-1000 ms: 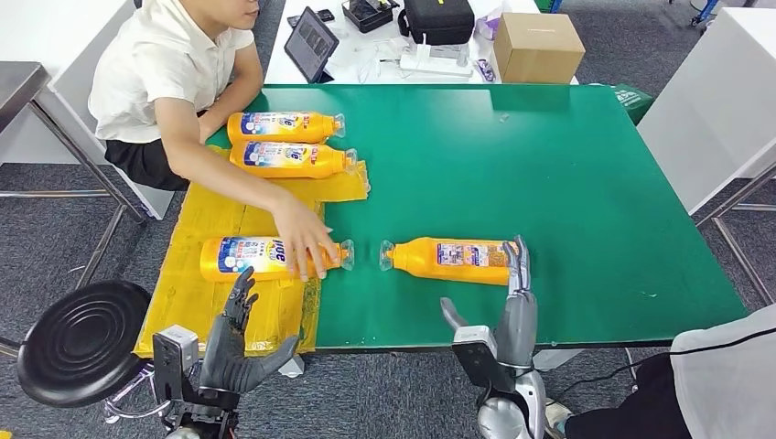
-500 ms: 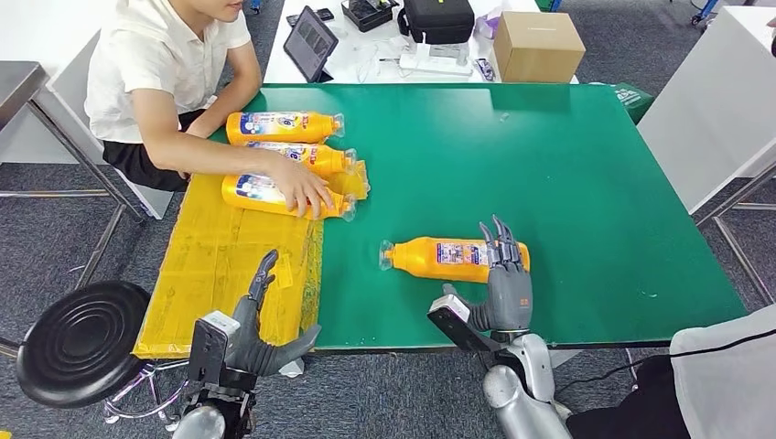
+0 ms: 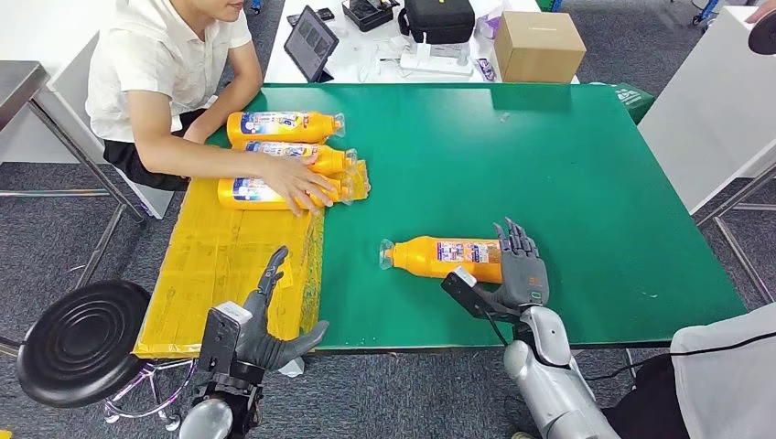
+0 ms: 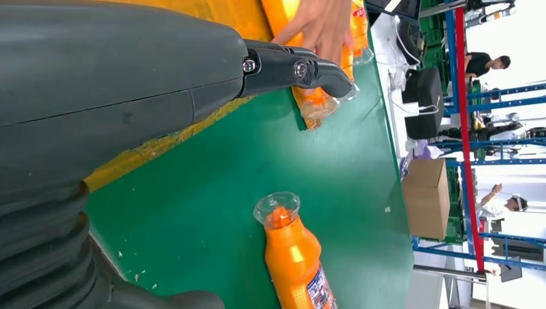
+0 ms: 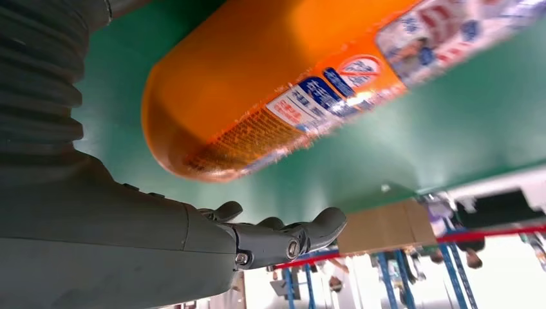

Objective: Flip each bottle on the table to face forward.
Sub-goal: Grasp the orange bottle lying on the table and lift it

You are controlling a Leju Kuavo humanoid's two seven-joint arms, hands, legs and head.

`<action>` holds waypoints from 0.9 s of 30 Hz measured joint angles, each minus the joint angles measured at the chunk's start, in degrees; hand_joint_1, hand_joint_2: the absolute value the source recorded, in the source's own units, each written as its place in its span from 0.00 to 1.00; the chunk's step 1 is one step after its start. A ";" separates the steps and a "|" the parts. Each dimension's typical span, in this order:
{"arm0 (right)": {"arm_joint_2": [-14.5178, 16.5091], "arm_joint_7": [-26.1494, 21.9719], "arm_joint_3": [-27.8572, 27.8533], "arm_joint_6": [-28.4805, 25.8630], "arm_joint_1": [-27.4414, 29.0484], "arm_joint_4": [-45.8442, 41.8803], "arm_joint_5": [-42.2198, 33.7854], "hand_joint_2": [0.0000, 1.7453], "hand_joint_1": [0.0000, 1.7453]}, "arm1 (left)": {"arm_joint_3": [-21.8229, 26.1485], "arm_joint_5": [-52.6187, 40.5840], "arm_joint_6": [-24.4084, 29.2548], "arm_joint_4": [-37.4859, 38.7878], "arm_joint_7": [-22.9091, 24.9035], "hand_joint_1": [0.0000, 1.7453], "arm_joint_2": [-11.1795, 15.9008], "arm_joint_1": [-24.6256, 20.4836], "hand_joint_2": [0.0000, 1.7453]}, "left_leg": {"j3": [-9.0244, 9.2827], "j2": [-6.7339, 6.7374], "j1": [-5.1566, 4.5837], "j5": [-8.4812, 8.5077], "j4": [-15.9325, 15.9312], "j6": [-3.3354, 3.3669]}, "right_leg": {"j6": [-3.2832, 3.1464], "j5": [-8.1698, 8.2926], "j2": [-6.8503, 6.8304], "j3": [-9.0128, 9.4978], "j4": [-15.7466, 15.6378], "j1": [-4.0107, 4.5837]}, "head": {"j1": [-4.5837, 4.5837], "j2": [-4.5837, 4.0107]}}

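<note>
One orange plastic bottle [image 3: 447, 259] with a blue-and-white label is seen lying on its side near the 6 o'clock edge of the green table [image 3: 586, 183], cap pointing to 9 o'clock. Its base end is near the right hand [image 3: 520, 273], fingers spread, not closed around it. Three more orange bottles [image 3: 284, 157] are grouped at 10 o'clock on yellow sheeting [image 3: 220, 265], pressed by a person's hand [image 3: 297, 189]. The left hand [image 3: 265, 334] is held off the table edge at 7 o'clock, fingers apart, holding nothing.
</note>
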 joint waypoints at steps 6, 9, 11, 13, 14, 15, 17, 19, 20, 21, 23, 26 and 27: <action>-1.57 1.70 0.04 1.93 -2.83 4.36 2.12 1.00 0.00 | -0.03 -0.09 -0.68 0.07 0.03 0.00 -0.11 -0.40 1.00 | -0.04 -0.01 0.00 0.00 0.00 0.00 | 0.00 0.00 0.00 -0.03 0.00 0.00 | -0.01 0.00; -2.16 1.10 0.04 2.27 -4.92 7.11 2.55 1.00 0.00 | -0.11 -0.04 -1.08 0.28 0.04 0.00 -0.11 -1.03 1.00 | -0.04 0.00 0.00 0.01 0.00 0.00 | 0.01 0.01 0.00 -0.03 0.00 0.00 | 0.00 0.00; -2.31 0.81 0.04 2.92 -6.30 8.82 2.76 1.00 0.00 | -0.21 0.04 -1.27 0.54 0.05 0.00 -0.13 -1.61 1.00 | -0.04 0.00 0.00 0.02 0.00 0.02 | 0.03 0.02 0.00 -0.03 0.00 0.00 | 0.00 0.00; -2.33 0.77 0.07 3.85 -7.58 10.54 3.12 1.00 0.00 | -0.26 0.37 -1.46 0.87 0.11 0.00 -0.23 -2.15 1.00 | -0.03 0.00 0.00 0.04 0.00 0.03 | 0.04 0.03 0.00 -0.02 0.00 0.00 | 0.01 0.00; -2.33 0.86 0.10 4.33 -8.17 11.37 3.32 1.00 0.00 | -0.27 0.58 -1.63 1.04 0.18 0.00 -0.30 -2.38 1.00 | -0.03 0.01 0.00 0.04 0.01 0.03 | 0.04 0.03 0.00 -0.02 0.00 0.00 | 0.01 0.00; -2.31 0.97 0.19 4.77 -8.74 12.15 3.54 1.00 0.00 | -0.30 0.78 -1.79 1.21 0.26 0.00 -0.37 -2.59 1.00 | -0.03 0.01 0.00 0.04 0.01 0.03 | 0.04 0.04 0.00 -0.02 0.00 0.00 | 0.01 0.00; -2.29 1.12 0.45 5.40 -9.73 13.51 3.96 1.00 0.01 | -0.45 1.03 -2.02 1.54 0.38 0.00 -0.43 -2.97 1.00 | -0.03 0.01 0.00 0.04 0.01 0.03 | 0.05 0.04 0.00 -0.02 0.00 0.00 | 0.01 0.00; -2.29 0.49 0.81 6.19 -10.63 14.68 4.20 1.00 0.31 | -0.62 1.37 -2.20 1.88 0.42 0.00 -0.48 -3.30 1.00 | -0.02 0.02 0.00 0.04 0.01 0.03 | 0.05 0.04 0.00 -0.03 0.00 0.00 | 0.01 0.00; -2.32 -0.13 0.99 6.74 -11.03 15.22 4.21 1.00 0.47 | -0.68 1.60 -2.32 2.04 0.42 0.00 -0.52 -3.44 1.00 | -0.02 0.02 0.00 0.04 0.01 0.03 | 0.04 0.04 0.00 -0.03 0.00 0.00 | 0.01 0.00; -2.36 -0.87 1.16 7.36 -11.37 15.73 4.10 1.00 0.62 | -0.71 1.85 -2.43 2.18 0.41 0.00 -0.58 -3.57 1.00 | -0.01 0.03 0.00 0.04 0.01 0.03 | 0.04 0.04 0.00 -0.03 0.00 0.00 | 0.00 0.00; -2.47 -2.22 1.39 8.75 -11.86 16.62 3.74 1.00 0.69 | -0.77 2.46 -2.56 2.43 0.37 0.00 -0.72 -3.80 1.00 | -0.01 0.03 0.00 0.04 0.01 0.03 | 0.04 0.04 0.00 -0.02 0.00 0.00 | 0.00 0.00; -2.62 -3.24 1.62 10.15 -12.46 17.62 3.41 1.00 0.97 | -0.83 3.03 -2.62 2.75 0.27 0.00 -0.90 -4.12 1.00 | 0.00 0.03 0.00 0.04 0.01 0.03 | 0.05 0.04 0.00 -0.01 0.00 0.00 | 0.00 0.00; -2.68 -3.36 1.72 10.51 -12.67 17.88 3.34 1.00 1.00 | -0.87 3.13 -2.63 2.85 0.23 0.00 -0.93 -4.20 1.00 | 0.00 0.03 0.00 0.04 0.01 0.03 | 0.05 0.04 0.00 -0.01 0.00 0.00 | 0.01 0.00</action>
